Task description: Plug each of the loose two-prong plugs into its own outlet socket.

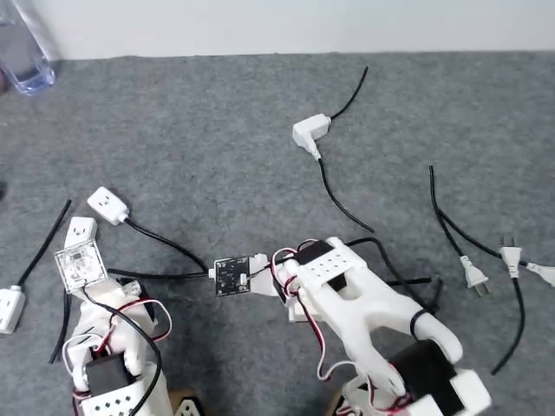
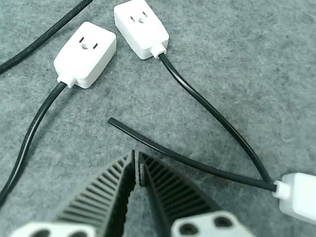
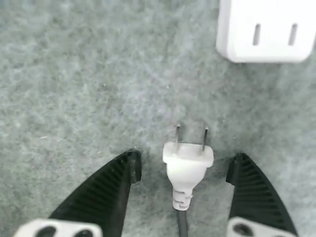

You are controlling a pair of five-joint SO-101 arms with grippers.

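My right gripper is open on the grey carpet. A white two-prong plug lies between its fingers, touching neither, with its prongs pointing at a white outlet socket a short way ahead. My left gripper is shut with nothing in it, close to a loose black cable end. Beyond it lie two white sockets, and a third white block lies off to one side. In the high view, three more plugs lie at the far right.
Another white socket on a black cable lies at the back centre, and one more at the left edge. Black cables cross the carpet between both arms. A clear bottle stands in the back left corner.
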